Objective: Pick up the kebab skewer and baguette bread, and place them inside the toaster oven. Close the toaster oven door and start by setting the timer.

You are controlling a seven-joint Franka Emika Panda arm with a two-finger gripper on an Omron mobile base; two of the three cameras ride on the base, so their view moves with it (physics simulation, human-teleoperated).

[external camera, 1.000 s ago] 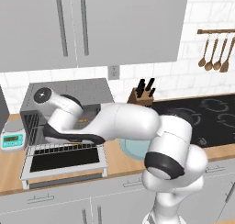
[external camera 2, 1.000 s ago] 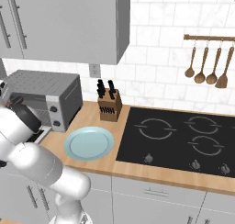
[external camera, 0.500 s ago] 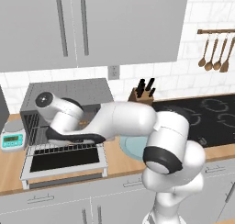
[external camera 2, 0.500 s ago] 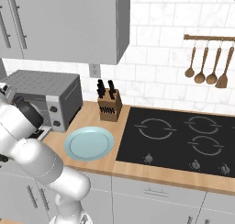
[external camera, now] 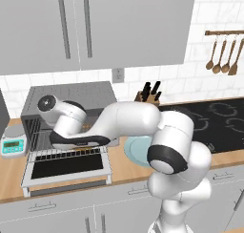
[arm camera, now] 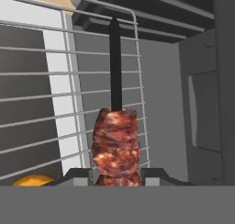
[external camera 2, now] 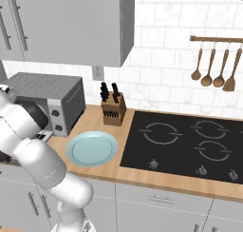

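We see our hand (arm camera: 117, 176) clamped on the kebab skewer (arm camera: 115, 145) at bottom centre of the hand view, its dark stick pointing up across the toaster oven (external camera: 71, 103) wire rack (arm camera: 69, 103); the baguette bread (arm camera: 33, 180) peeks in lower left.

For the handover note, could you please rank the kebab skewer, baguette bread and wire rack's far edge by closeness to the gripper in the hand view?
1. Kebab skewer, held between the gripper fingertips.
2. Baguette bread, low at the left.
3. Wire rack's far edge, beyond the skewer's tip.
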